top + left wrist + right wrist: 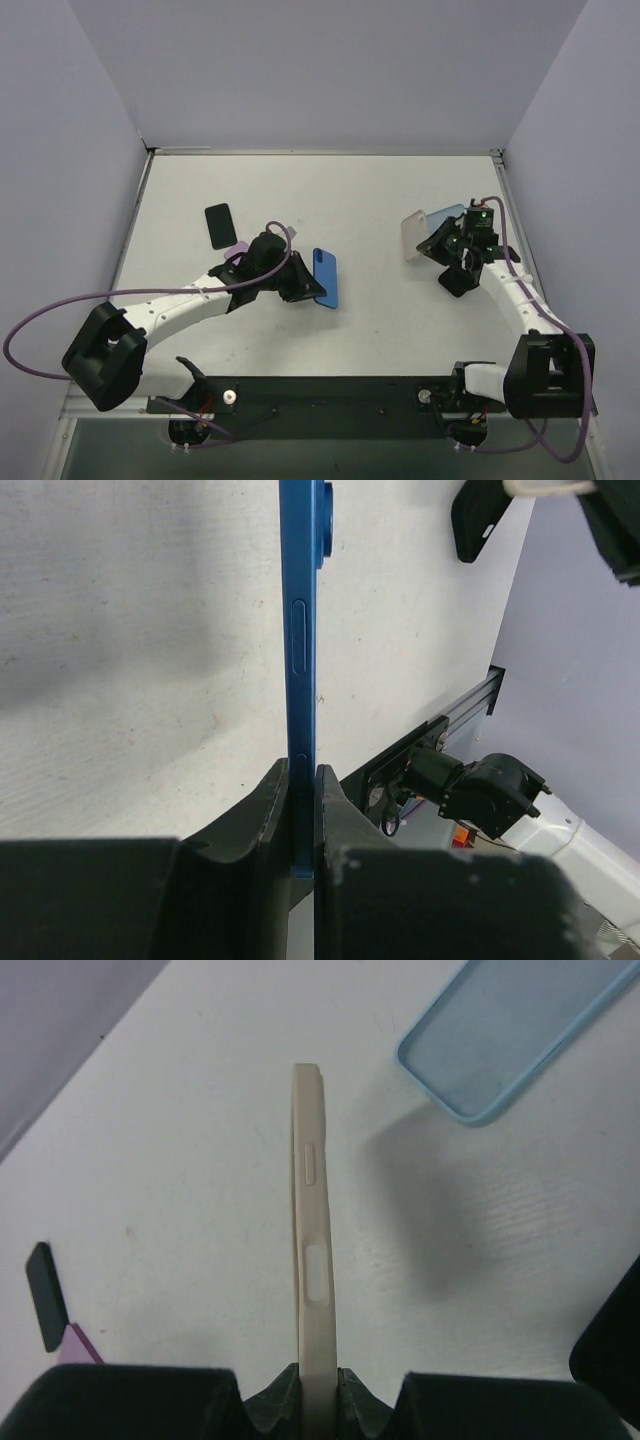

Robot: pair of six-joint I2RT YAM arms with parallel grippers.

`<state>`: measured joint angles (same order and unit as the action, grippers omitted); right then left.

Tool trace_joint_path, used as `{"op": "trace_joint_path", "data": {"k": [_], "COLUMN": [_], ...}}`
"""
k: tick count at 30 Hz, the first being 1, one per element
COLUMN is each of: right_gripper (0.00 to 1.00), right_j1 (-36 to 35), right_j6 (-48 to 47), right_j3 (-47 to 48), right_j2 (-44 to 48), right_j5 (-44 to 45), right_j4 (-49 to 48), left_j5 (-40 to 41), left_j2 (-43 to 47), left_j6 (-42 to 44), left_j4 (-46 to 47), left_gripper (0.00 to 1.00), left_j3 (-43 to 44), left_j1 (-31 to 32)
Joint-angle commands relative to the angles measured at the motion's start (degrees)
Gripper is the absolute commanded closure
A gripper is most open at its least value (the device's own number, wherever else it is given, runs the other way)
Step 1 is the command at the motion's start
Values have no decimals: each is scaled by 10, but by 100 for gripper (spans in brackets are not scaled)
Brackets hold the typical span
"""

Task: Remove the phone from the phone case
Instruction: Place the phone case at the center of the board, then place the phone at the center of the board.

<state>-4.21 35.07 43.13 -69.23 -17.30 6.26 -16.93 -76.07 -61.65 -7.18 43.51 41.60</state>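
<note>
My left gripper (pixel 300 284) is shut on the near end of a blue phone (pixel 326 277) left of the table's middle. In the left wrist view the phone (pixel 300 630) stands edge-on, pinched between the jaws (pixel 302 780), and I see no case on it. My right gripper (pixel 441 246) is shut on a pale beige, translucent phone case (pixel 413 236) at the right. In the right wrist view the case (pixel 312 1240) stands edge-on in the gripper (pixel 320 1375), held above the table, and looks empty.
A light blue empty case (pixel 447 214) lies behind the right gripper and also shows in the right wrist view (pixel 510 1030). A black phone-shaped slab (pixel 219 225) and a purple item (pixel 238 247) lie at the back left. A black object (pixel 458 281) lies by the right arm.
</note>
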Motion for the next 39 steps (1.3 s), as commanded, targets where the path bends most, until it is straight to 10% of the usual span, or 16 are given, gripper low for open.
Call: {"op": "trace_joint_path", "data": {"k": [1, 9, 11, 16, 39], "right_gripper": [100, 94, 59, 9, 8], "right_j1": [71, 94, 97, 99, 75], "right_j6": [31, 73, 78, 93, 58], "right_j3": [-2, -7, 12, 14, -89], "right_j2": [-56, -130, -138, -115, 178], "right_j5": [-163, -126, -42, 60, 9], "right_j4": [-123, -99, -37, 70, 140], "left_j5": [-29, -32, -34, -35, -115], "left_j2": [15, 0, -8, -25, -294], "left_j6": [4, -2, 0, 11, 87], "left_j4": [64, 91, 91, 86, 161], "left_gripper": [100, 100, 100, 100, 100], "left_j3": [-2, -1, 6, 31, 143], "left_j1": [-4, -6, -6, -12, -269]}}
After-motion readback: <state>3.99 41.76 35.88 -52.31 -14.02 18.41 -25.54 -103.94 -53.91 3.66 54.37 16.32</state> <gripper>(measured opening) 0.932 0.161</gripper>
